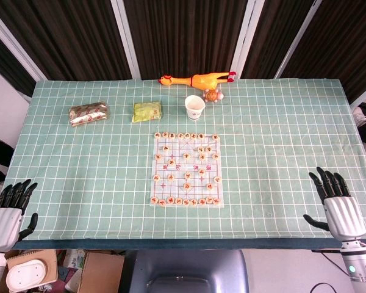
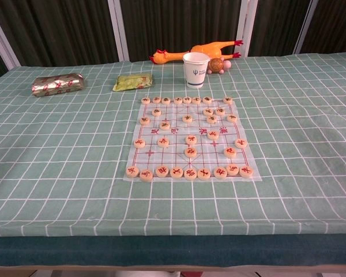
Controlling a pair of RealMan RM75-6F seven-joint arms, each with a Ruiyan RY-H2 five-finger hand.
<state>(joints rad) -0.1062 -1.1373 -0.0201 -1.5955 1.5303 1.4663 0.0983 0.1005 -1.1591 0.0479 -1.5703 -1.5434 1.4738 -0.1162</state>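
A Chinese chess board sheet lies at the table's middle, with several round wooden pieces on it. My left hand is held above the near left corner of the table, fingers apart, holding nothing. My right hand is held above the near right edge, fingers spread, also holding nothing. Both hands are far from the board. The chest view shows neither hand.
Behind the board stand a white paper cup, a yellow rubber chicken and a small round toy. A green packet and a foil-wrapped packet lie at the back left. A green checked cloth covers the table.
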